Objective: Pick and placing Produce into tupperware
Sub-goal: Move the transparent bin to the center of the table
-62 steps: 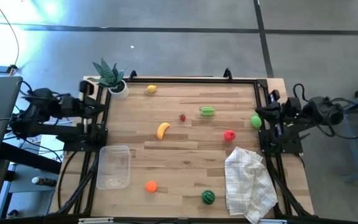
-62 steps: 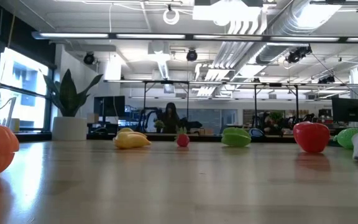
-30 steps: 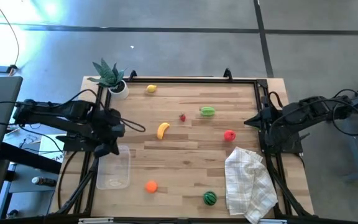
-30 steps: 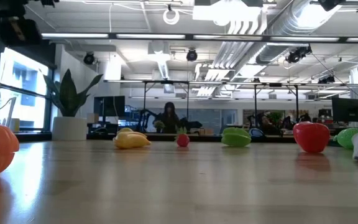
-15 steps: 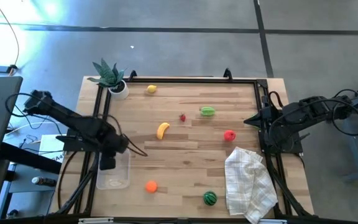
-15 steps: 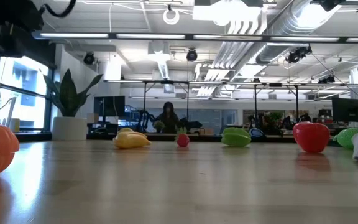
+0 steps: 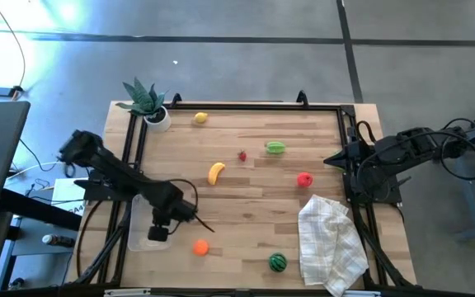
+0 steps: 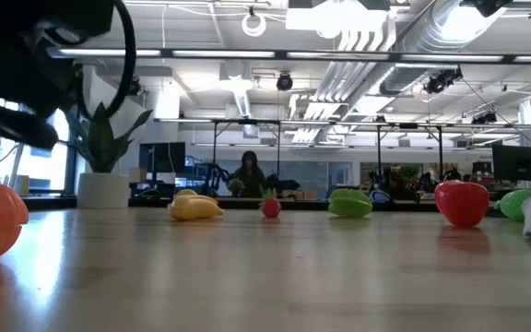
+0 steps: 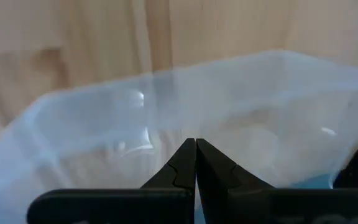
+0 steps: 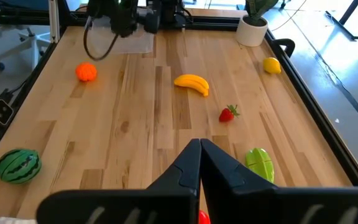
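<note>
The clear tupperware [image 7: 138,238] sits by the table's left edge, toward the near side. My left gripper [image 7: 158,234] hangs over its near end, pointing down into it, fingers shut [image 9: 196,147] above the tub wall [image 9: 92,99]. My right gripper [image 7: 330,160] waits shut [image 10: 199,147] at the table's right edge. The produce lies loose on the wood: banana [image 7: 216,172], lemon [image 7: 201,118], small red berry [image 7: 242,155], green piece [image 7: 275,148], red fruit [image 7: 304,179], orange [image 7: 200,246], watermelon [image 7: 278,262].
A potted plant [image 7: 147,103] stands at the far left corner. A white checked cloth [image 7: 330,243] lies crumpled at the near right. A dark frame rail [image 7: 246,105] runs around the table. Bare wood lies between the banana and the orange.
My left arm has swung toward the table's near edge and a little to the right, coming down from the table's left edge to over the tub's near end. The produce and the tub have stayed where they were; my right gripper has turned and come down a little.
</note>
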Controlling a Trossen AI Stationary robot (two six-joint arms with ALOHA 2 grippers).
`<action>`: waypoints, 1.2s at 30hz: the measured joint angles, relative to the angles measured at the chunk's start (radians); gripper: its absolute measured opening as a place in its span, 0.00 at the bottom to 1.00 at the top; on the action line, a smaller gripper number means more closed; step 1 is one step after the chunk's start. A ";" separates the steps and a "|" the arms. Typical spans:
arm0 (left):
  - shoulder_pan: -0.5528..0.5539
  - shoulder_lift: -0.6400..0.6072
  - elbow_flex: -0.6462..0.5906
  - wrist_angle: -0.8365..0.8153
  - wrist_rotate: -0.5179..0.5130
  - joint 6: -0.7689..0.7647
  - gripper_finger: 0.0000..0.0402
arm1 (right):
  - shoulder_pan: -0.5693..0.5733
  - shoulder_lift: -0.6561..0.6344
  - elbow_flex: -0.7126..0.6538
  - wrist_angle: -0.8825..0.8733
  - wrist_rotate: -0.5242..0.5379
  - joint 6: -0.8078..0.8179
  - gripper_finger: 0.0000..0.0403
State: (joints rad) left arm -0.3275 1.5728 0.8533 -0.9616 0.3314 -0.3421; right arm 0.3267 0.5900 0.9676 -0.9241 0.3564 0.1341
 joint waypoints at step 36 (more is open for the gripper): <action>0.340 0.077 0.069 0.563 0.005 0.241 0.00 | 0.000 -0.002 0.000 -0.022 0.000 0.042 0.00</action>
State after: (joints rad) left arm 0.0130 1.6497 0.9222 -0.3988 0.3367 -0.1009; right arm 0.3271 0.5884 0.9672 -0.9463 0.3561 0.1761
